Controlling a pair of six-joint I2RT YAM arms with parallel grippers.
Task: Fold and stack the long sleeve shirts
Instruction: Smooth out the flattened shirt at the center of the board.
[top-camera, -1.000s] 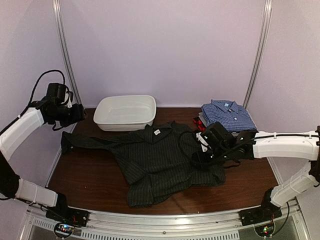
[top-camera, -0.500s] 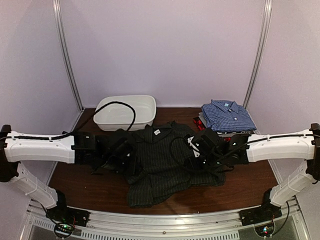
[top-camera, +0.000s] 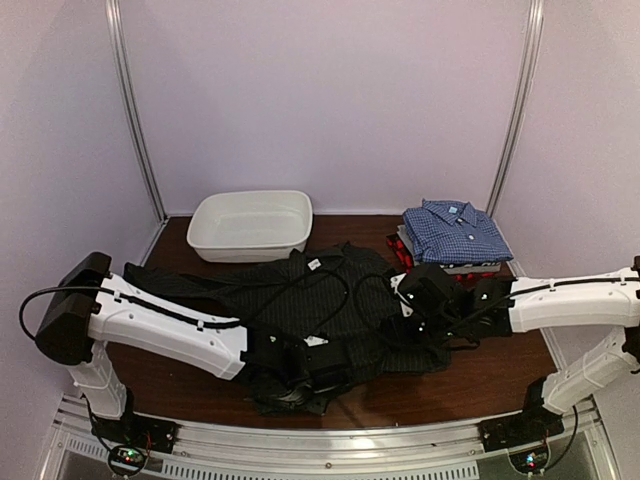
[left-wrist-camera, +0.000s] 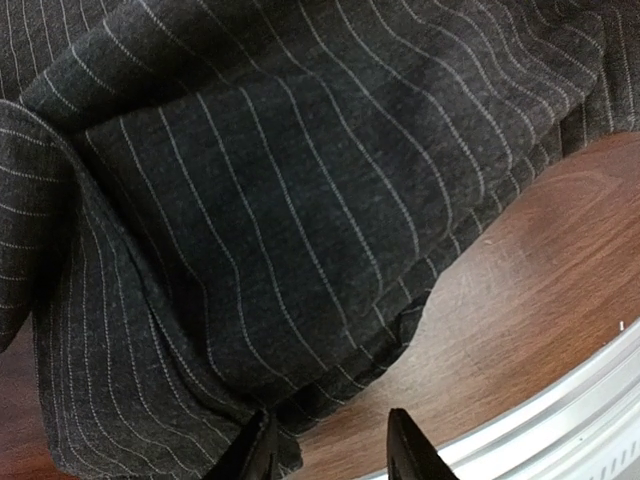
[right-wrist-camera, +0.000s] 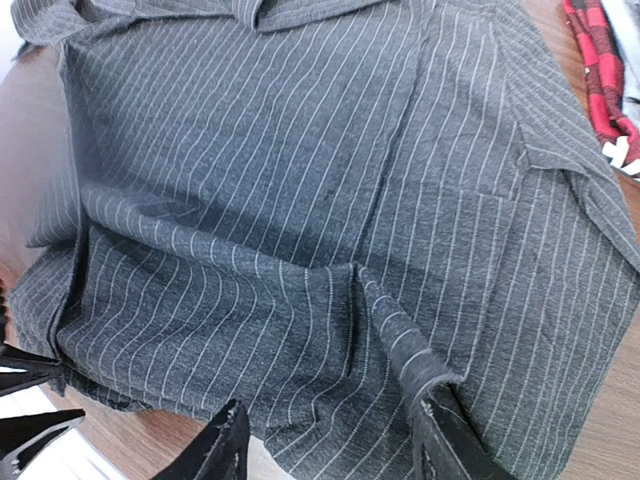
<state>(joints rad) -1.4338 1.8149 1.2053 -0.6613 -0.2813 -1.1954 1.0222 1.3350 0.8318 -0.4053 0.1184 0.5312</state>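
Pinstriped cloth filled the middle of the table (top-camera: 500, 370): the black shirt (top-camera: 330, 290) lay spread and rumpled, collar toward the far side and one sleeve trailing out to the left, not yet folded. The left gripper (top-camera: 305, 370) was low over its near hem. Its fingers stood apart beside the hem's edge with bare wood showing between them, so nothing was pinched. That placing suited taking the hem to carry it toward the collar. The right gripper (top-camera: 420, 322) hovered at the shirt's right side, likewise parted and empty, with a raised crease of cloth running up against one finger (right-wrist-camera: 445, 445). Probably the two were meant to take matching ends of one fold.

At the far right stood the finished pile, a blue checked shirt (top-camera: 455, 232) folded on top and a red-and-black one (top-camera: 398, 250) beneath, set apart from the shirt being worked. A white tub (top-camera: 250, 197) sat at the far side, left of centre.

From overhead the layout was plain, but both sets of fingers were lost against dark cloth. Both wrist views showed how close the hem lay to the table's near edge and the metal rail (left-wrist-camera: 560, 420). Only the right wrist view showed the crease.
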